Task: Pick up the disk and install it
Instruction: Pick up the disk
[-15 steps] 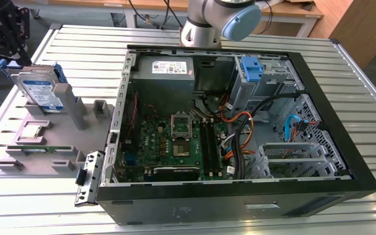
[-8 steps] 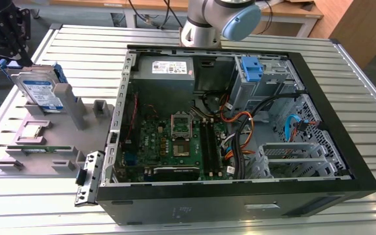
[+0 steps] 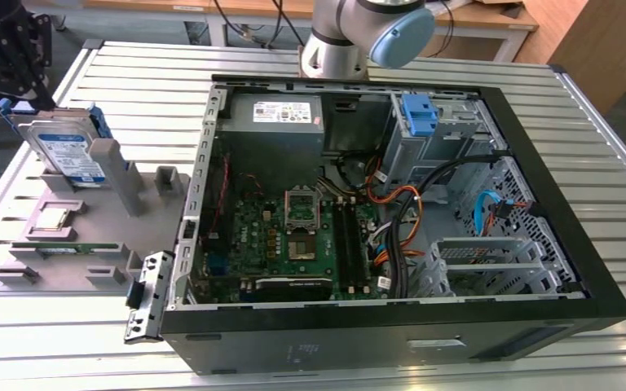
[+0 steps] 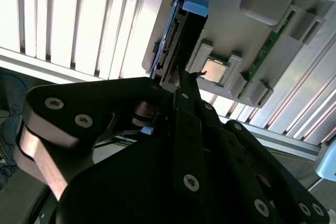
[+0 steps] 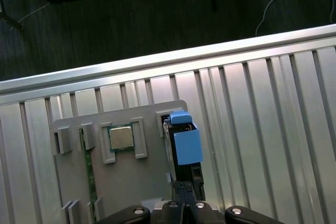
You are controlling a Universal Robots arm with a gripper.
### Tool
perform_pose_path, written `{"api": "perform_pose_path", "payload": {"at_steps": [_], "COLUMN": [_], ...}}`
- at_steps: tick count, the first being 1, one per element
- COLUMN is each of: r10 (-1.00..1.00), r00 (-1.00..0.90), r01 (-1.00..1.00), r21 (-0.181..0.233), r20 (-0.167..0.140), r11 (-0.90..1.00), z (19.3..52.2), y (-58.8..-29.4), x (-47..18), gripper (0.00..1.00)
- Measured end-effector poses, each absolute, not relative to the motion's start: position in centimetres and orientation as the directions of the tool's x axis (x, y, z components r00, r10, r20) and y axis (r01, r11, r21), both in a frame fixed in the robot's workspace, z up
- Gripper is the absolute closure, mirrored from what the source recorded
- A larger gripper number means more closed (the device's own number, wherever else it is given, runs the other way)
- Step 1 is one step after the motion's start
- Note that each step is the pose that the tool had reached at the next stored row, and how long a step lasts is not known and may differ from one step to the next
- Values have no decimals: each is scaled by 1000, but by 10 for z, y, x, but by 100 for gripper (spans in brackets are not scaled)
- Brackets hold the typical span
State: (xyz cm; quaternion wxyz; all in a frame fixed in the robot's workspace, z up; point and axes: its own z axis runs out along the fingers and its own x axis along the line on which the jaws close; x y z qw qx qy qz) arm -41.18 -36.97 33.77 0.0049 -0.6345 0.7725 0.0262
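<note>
The disk [image 3: 68, 151] stands on edge in a slot of the grey holder plate [image 3: 95, 273] at the exterior view's left. It is a silver drive with a white-and-blue label and blue carrier rails. In both wrist views it shows edge-on, disk [image 5: 184, 142], disk [image 4: 176, 30]. My black gripper [image 3: 19, 85] hangs just beyond the disk's top edge, off the table's far left corner. Its fingers are shut with nothing between them, gripper [image 5: 182, 186], gripper [image 4: 182, 77], and their tips point at the disk's near end without touching it.
The open computer case [image 3: 574, 244] lies at the middle of the slatted metal table, motherboard up, with a blue bracket [image 3: 416, 114] at its drive bay. On the holder plate sit a square silver chip [image 5: 121, 137] and a green memory stick [image 5: 88, 166]. The arm's base [image 3: 341, 37] stands behind the case.
</note>
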Motion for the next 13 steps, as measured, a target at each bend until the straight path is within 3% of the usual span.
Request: {"api": "perform_pose_path", "payload": {"at_steps": [13], "r10": [-980], "r00": [-195], "r01": [-980], "r21": [36], "r20": [-50], "r11": [193], "z": [336], "y": [-369], "x": [-412], "gripper": [89]}}
